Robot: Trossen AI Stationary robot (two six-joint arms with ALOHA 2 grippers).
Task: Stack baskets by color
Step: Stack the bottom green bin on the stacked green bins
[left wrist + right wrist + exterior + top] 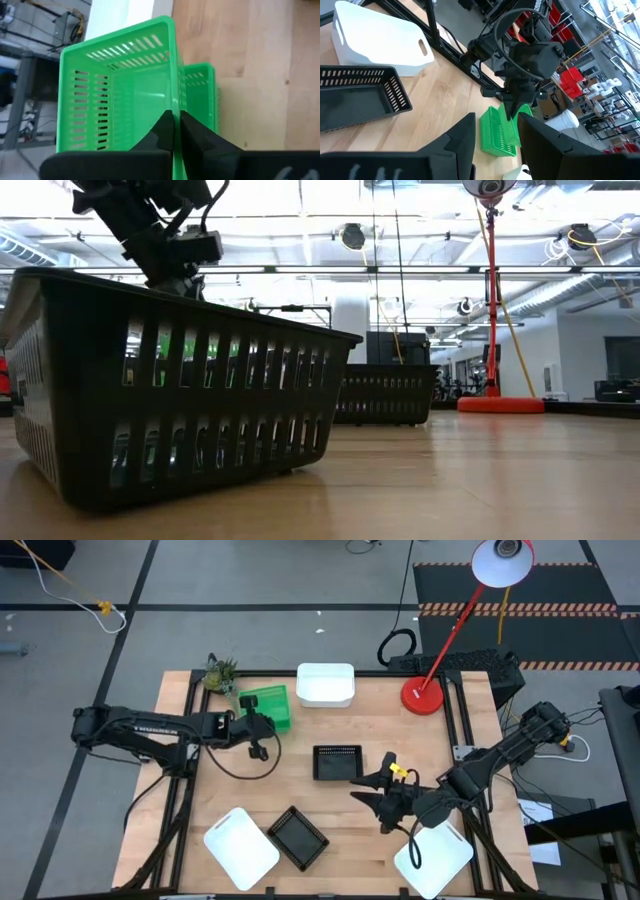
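Observation:
In the left wrist view my left gripper is shut on a bright green basket with slotted sides, and a second green basket shows just beyond it. From above, both green baskets sit at the table's far left beside my left gripper. My right gripper hovers open near the table's middle right with nothing between its fingers. Two black baskets rest on their bottoms on the wood. White baskets lie at the far middle, near left and near right. My left gripper pinches one side wall of the green basket at its top rim, one finger inside the basket and one outside. The fingers slant down from the table's left and lie along the wall. The basket hangs tilted below them; whether it touches the other green basket, I cannot tell.
A red round lamp base with its slanting pole stands at the far right. A small plant sits at the far left corner. The nearest black basket fills the low view's left. Bare wood lies between the black baskets and the near right white one.

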